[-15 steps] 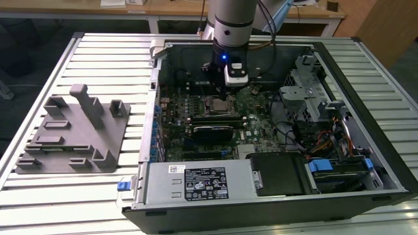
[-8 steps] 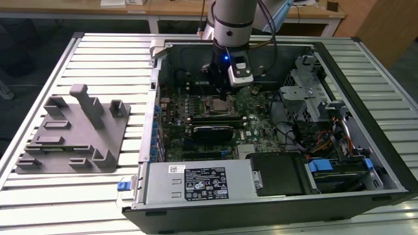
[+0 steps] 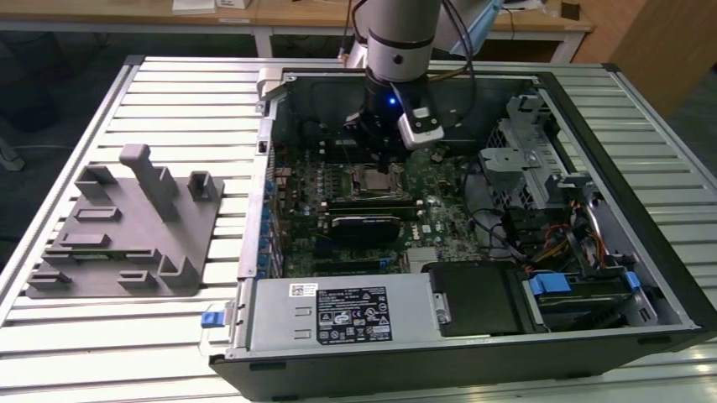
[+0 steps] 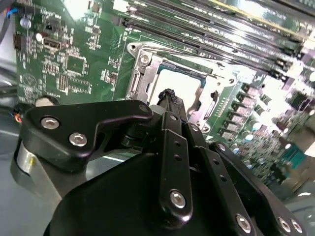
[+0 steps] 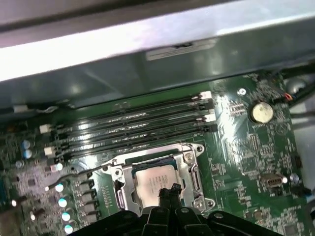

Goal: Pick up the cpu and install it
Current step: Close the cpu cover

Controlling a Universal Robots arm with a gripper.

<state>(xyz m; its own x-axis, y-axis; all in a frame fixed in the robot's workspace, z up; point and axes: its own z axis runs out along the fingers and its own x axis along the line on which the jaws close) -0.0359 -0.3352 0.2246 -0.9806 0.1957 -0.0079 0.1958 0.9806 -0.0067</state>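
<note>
The cpu [image 5: 153, 178] is a pale silver square lying flat inside the metal socket frame [image 5: 189, 169] on the green motherboard; in the second wrist view the cpu [image 4: 179, 83] shows as a bright patch. My gripper [image 5: 169, 191] hangs just above the cpu's near edge, its two thin black fingers pressed together with nothing between them. In the second wrist view the gripper [image 4: 170, 96] points down at the socket. In the exterior view the gripper [image 3: 377, 153] hovers over the socket [image 3: 379, 179] inside the open computer case.
Memory slots [image 5: 138, 125] run beside the socket. A black heatsink block [image 3: 364, 228] sits nearer the camera than the socket. The case walls [image 3: 269, 168], power supply [image 3: 336, 315] and drive cage [image 3: 526, 159] surround the board. A grey fixture [image 3: 123, 227] stands at the exterior view's left.
</note>
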